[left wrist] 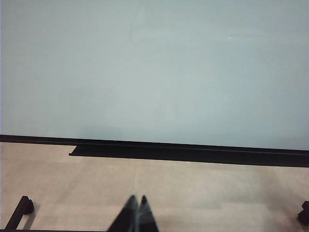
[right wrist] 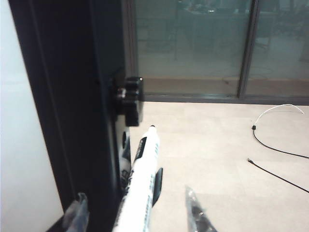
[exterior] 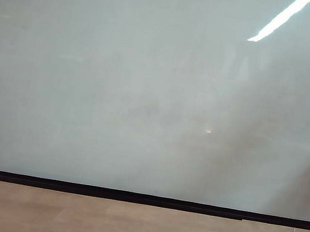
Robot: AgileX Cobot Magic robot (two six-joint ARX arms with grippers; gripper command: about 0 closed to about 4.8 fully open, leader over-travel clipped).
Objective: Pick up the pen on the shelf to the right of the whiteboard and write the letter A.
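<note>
Right gripper (right wrist: pixel 133 212) part-open astride pen (right wrist: pixel 140 183), grip unclear; left gripper (left wrist: pixel 137 212) closed, empty, facing whiteboard (left wrist: pixel 154 67).

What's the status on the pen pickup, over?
Left gripper jaws shut, facing the whiteboard. Right gripper jaws open astride the pen, not yet clamped. Board blank; black frame close beside pen.

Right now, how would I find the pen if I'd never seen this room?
Find the big pale whiteboard and go to its dark frame at the side. In the right wrist view, the pen stands out beside that frame, between the right gripper's clear fingers. It is the slim white stick with a black band, black print and a fine black tip, unlike the thin black cable on the floor.
</note>
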